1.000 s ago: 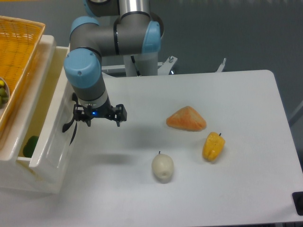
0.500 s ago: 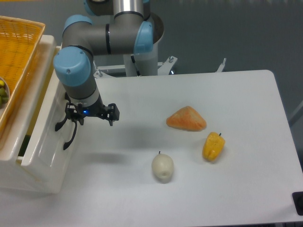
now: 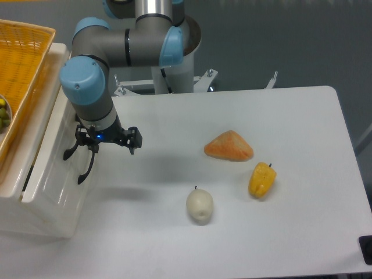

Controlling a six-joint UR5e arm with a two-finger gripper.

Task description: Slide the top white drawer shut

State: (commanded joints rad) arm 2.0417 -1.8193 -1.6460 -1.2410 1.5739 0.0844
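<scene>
The top white drawer sticks out a little from the cream cabinet at the left edge, with only a narrow dark gap showing behind its front panel. Its black curved handle faces the table. My gripper points down right against the drawer front, just above the handle. Its black fingers look spread, open, with nothing between them. The left finger is up against the drawer front beside the handle.
An orange wicker basket sits on top of the cabinet with green fruit in it. On the white table lie an orange wedge-shaped item, a yellow pepper and a pale onion-like bulb.
The arm has moved left with the gripper against the drawer front, and the drawer has slid into the cabinet. The green item seen inside it earlier is now hidden.
</scene>
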